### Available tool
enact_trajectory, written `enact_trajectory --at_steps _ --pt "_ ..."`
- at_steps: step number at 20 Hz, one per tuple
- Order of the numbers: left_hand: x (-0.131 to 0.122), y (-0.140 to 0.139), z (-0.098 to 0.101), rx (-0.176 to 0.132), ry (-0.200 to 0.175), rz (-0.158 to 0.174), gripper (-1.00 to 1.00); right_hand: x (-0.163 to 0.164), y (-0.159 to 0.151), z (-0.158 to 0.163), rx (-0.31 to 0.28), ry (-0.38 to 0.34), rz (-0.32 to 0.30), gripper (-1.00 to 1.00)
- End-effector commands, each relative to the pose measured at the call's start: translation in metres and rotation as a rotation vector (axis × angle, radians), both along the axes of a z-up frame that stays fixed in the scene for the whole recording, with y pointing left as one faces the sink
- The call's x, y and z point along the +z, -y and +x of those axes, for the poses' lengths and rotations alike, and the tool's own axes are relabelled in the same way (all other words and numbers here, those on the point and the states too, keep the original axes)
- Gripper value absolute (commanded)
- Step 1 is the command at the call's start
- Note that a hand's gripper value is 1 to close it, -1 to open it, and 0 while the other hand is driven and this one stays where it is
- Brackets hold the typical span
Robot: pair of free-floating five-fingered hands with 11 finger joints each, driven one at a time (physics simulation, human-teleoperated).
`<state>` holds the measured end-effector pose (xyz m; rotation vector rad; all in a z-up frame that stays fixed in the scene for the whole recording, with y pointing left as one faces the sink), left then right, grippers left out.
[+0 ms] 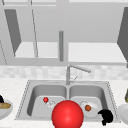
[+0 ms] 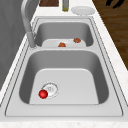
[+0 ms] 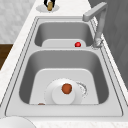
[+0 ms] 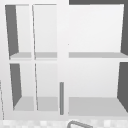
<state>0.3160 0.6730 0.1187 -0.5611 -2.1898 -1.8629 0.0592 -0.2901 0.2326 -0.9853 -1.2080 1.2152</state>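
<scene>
Where the sink (image 1: 23, 101) meets the desk at its front right corner, my right hand (image 1: 106, 116) hangs in the air. Its fingers are loosely bent and hold nothing. The nearest thing to it is the white plate (image 1: 93, 113) on the desk right of the sink; another white plate is on the floor of the right basin, with a small brown ball (image 1: 88, 108) resting on it. My left hand (image 1: 1, 99) shows at the far left of the desk, right behind a brown loaf (image 1: 5, 105) that lies on a grey dish (image 1: 3, 113). I cannot tell whether it is open or closed, or whether it touches the loaf. In the left basin a small red ball (image 1: 45, 99) sits beside the drain. A large red ball (image 1: 67, 115) covers the front rim between the basins.
</scene>
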Motion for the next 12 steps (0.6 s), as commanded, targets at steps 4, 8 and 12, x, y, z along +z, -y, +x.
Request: enact_trajectory --at_steps 4,8,12 --pt "-0.035 -0.025 0.006 -0.021 -0.018 -0.059 1.0 0.0 0.0 0.0 0.0 0.0 0.0 0.0" --pt "-0.036 -0.019 0.005 -0.033 -0.016 -0.068 1.0 0.0 0.0 0.0 0.0 0.0 0.0 0.0" --pt "-0.014 -0.011 0.0 0.001 -0.031 -0.065 1.0 0.0 0.0 0.0 0.0 0.0 0.0 0.0"
